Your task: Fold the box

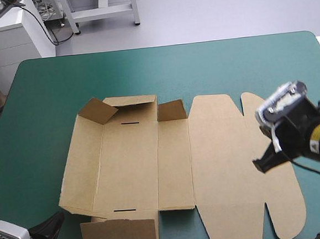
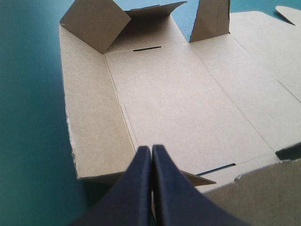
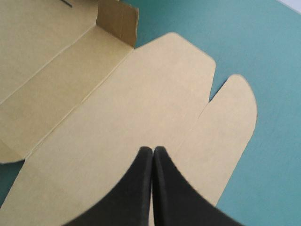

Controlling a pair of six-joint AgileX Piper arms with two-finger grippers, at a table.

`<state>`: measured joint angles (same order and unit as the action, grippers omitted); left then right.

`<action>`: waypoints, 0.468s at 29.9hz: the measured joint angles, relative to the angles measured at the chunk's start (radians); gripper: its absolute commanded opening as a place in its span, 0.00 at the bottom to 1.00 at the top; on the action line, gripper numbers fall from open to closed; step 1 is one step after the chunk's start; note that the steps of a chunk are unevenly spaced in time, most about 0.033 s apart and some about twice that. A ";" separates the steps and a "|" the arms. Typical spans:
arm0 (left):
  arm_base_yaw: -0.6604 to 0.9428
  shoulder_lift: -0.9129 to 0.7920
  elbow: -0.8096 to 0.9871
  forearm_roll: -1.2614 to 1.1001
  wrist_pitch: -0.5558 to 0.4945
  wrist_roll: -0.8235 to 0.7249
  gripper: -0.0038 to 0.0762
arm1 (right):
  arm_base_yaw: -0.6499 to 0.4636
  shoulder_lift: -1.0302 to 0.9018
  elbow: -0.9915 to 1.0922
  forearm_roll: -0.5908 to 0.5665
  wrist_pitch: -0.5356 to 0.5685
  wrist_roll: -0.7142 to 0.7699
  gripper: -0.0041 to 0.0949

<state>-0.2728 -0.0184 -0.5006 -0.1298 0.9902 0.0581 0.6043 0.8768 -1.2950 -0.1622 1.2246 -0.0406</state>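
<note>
Teal-green cover is spread over the table. The left gripper, pressed together, is held at the near edge of the brown box; the right gripper, likewise pressed together, is held above its flat lid. The box is laid mid-table, partly raised at its far end.

Near flap of box cut by high view's bottom edge, left tool mostly outside it

The box lies opened out on the middle of the table, its lid flat to the right, flaps standing along its far side. The left gripper is at the box's near left corner; the right gripper is over the lid's right part.
</note>
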 measured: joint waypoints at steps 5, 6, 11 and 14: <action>0.000 0.000 0.000 -0.002 0.000 0.000 0.04 | 0.000 -0.251 0.319 0.024 -0.087 0.075 0.02; 0.000 0.000 0.000 -0.002 0.000 0.000 0.04 | 0.000 -0.285 0.373 0.031 -0.099 0.083 0.02; 0.000 0.000 0.000 -0.002 0.000 0.000 0.05 | 0.000 -0.455 0.579 0.074 -0.172 0.110 0.03; 0.000 0.000 0.000 -0.002 0.000 0.003 0.19 | 0.000 -0.535 0.660 0.087 -0.211 0.112 0.02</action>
<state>-0.2728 -0.0184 -0.5006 -0.1317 0.9902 0.0615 0.6043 0.3414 -0.6353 -0.0755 1.0135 0.0718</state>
